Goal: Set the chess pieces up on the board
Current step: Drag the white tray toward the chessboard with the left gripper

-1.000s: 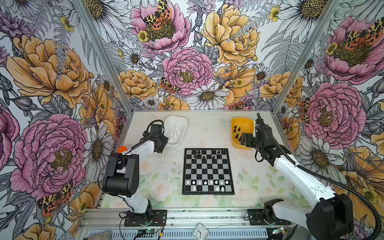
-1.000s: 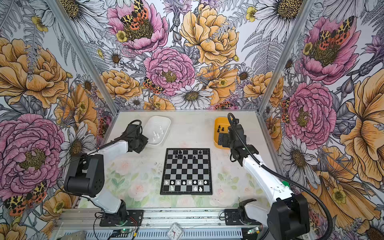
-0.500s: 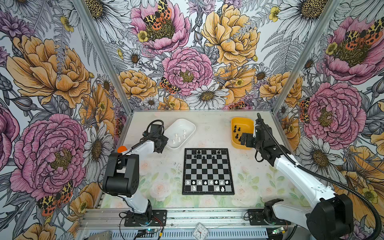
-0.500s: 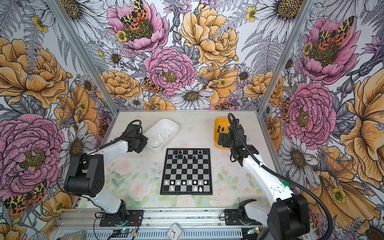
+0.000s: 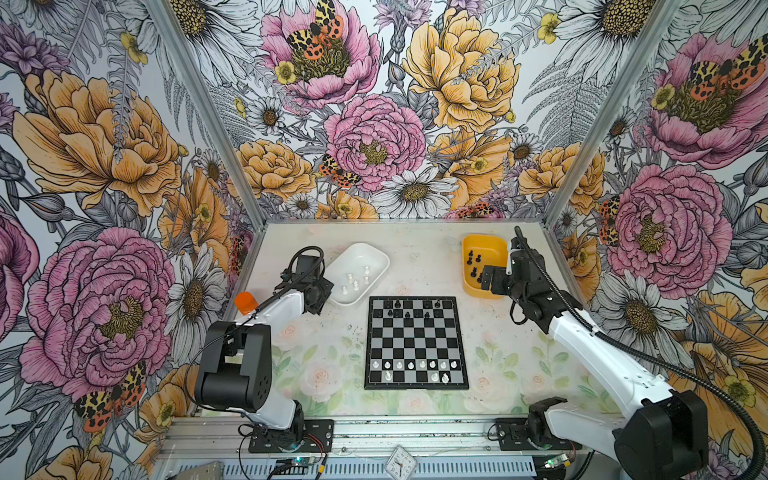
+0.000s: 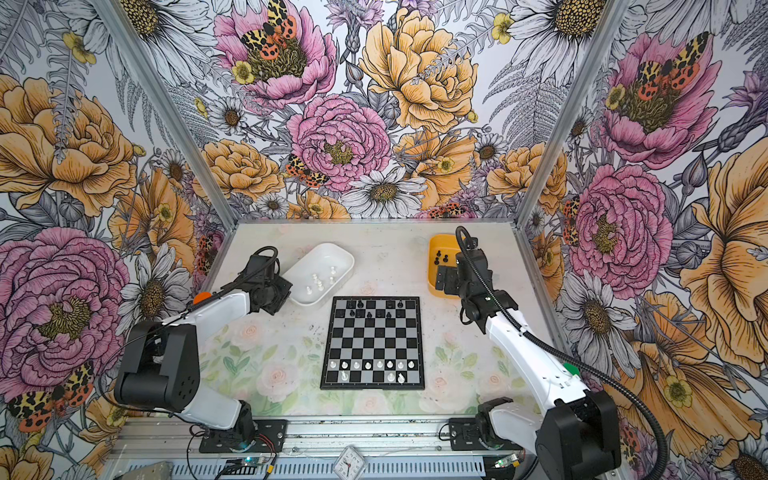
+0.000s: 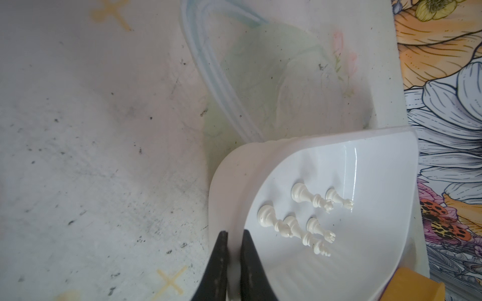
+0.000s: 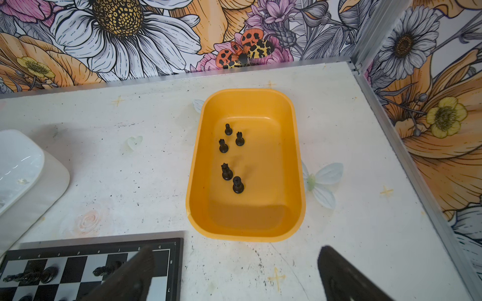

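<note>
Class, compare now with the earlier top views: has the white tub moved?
Yes. The white tub has swung clockwise, nearer the board's far left corner, its rim pinched by the left gripper.

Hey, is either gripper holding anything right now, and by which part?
Left gripper clamps the white tub by its rim, a finger on each side. Right gripper is open, holding nothing.

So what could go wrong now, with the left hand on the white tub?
The left hand pinches the rim of the white tub; a pull could scatter the white pieces inside or push it against the board.
The right hand is wide open near the yellow tub; its close-standing black pieces could be knocked.
</note>
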Controlling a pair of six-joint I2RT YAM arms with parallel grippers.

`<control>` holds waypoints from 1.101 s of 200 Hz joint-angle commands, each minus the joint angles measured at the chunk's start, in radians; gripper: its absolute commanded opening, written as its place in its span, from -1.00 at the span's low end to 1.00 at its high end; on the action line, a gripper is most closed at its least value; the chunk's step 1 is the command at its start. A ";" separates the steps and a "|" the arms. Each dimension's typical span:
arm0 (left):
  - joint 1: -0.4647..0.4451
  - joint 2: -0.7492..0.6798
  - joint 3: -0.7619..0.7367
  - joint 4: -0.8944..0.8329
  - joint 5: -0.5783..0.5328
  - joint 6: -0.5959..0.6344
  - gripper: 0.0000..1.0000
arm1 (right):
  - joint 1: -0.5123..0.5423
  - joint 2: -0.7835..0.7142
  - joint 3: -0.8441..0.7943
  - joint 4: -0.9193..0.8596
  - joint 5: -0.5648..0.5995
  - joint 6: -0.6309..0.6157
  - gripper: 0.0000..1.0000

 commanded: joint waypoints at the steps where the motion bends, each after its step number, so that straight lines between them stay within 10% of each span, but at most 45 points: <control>1: 0.008 -0.058 -0.021 -0.008 -0.001 0.008 -0.77 | 0.008 -0.009 0.005 0.002 -0.010 0.012 0.99; 174: 0.051 -0.328 -0.240 -0.090 -0.016 -0.015 -0.70 | 0.020 0.026 0.042 0.001 -0.036 -0.005 0.99; 220: 0.057 -0.344 -0.242 -0.096 -0.009 -0.008 -0.35 | 0.027 0.046 0.065 0.001 -0.041 -0.012 0.99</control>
